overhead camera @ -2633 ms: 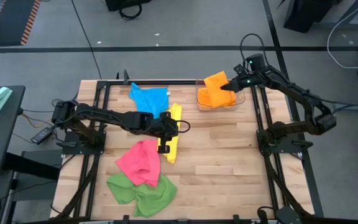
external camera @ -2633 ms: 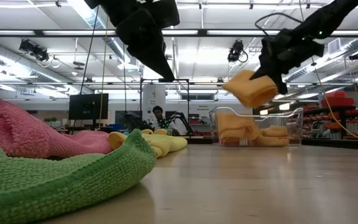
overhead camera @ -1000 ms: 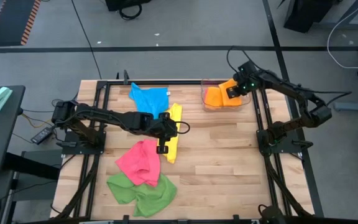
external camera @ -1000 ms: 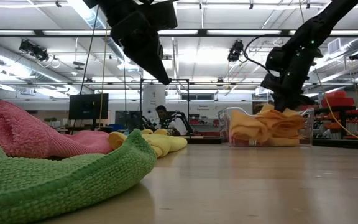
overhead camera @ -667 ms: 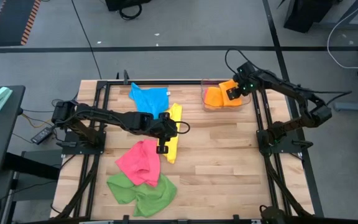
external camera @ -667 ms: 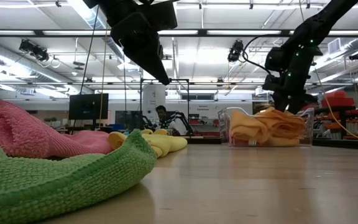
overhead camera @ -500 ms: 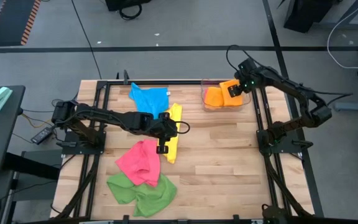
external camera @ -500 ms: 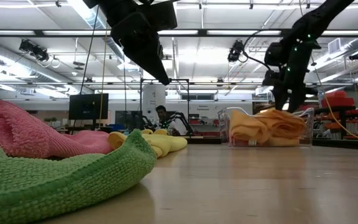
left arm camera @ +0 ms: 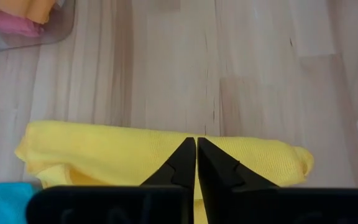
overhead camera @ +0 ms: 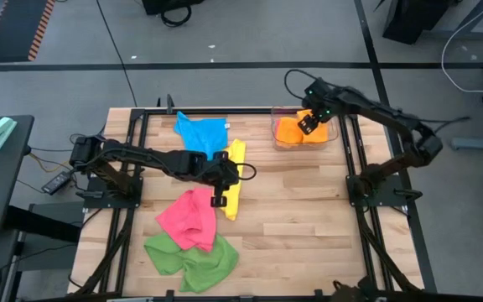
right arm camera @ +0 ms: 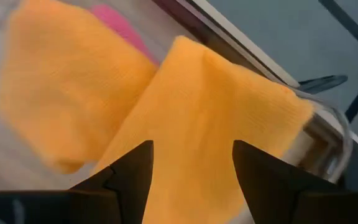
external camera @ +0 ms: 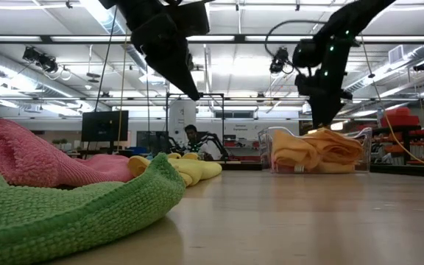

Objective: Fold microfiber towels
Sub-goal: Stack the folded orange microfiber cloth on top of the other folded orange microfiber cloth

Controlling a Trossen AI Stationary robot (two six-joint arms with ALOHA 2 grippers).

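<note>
The orange towel (overhead camera: pixel 298 131) now lies released in the clear bin (overhead camera: pixel 329 139); right gripper (overhead camera: pixel 310 118) is just above it, jaws part open. Left gripper (overhead camera: pixel 221 194), jaws closed, hovers over the yellow towel (overhead camera: pixel 235 180), likely next.

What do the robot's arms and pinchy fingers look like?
Both arms are dark, nearly black, and jointed, with thin black cables looping alongside. The left gripper has two slim, pointed black fingers like a beak. The right gripper has the same dark, tapered fingers. A small green light glows near the right arm's wrist.
</note>
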